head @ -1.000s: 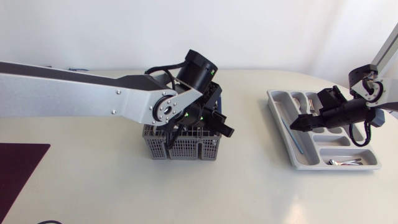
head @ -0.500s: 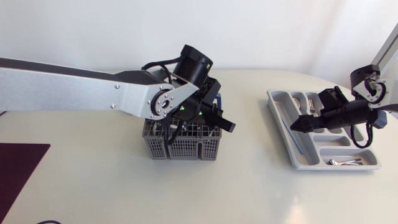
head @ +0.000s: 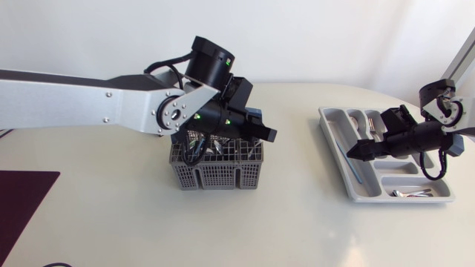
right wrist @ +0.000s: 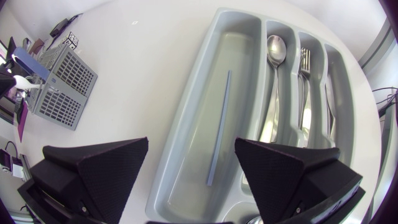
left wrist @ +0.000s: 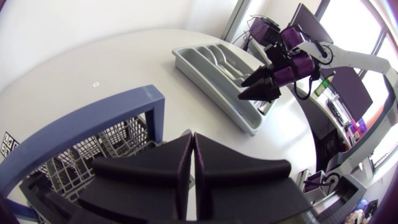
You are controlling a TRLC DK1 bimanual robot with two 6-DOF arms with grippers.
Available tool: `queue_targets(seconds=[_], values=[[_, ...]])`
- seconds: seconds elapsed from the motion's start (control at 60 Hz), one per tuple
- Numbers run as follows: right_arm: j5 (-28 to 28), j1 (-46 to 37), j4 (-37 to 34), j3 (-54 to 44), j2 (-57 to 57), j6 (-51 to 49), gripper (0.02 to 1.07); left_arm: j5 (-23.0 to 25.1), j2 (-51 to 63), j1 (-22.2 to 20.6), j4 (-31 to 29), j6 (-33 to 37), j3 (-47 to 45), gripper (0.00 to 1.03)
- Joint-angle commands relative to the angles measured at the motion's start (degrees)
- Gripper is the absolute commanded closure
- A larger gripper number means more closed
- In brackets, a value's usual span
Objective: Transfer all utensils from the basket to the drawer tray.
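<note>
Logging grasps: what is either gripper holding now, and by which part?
A utensil. The left gripper is shut on it above the basket; the right gripper is open over the drawer tray.

No readable text or numbers anywhere; only an indecipherable patterned tag (left wrist: pixel 7 144) near the basket (left wrist: pixel 121 138).

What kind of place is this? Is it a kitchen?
Probably a robot lab, not a kitchen: a left arm and a right arm reach over a white table holding a grey utensil basket and a drawer tray.
</note>
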Motion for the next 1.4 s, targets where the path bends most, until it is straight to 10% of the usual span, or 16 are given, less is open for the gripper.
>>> queue_targets(seconds=[0.0,0.317,1.15,1.383], values=[[-0.4,0.1,-0.4,-1.4,-1.5,-0.5,0.07,2.0,-2.2,1.2,0.9,-2.6,-1.1,1.00],[-1.1,3.0,-2.1,-2.6,-5.6,-1.1,0.07,14.5,-4.6,5.6,3.1,-8.8,-2.0,1.00],[-17.5,31.5,4.2,-8.7,-29.9,-7.4,0.08,26.2,-15.9,4.2,-9.0,-2.0,0.5,1.00],[-17.5,38.0,7.2,-8.5,-26.8,-8.4,0.29,30.5,-15.7,4.7,-12.4,1.2,-0.2,1.00]])
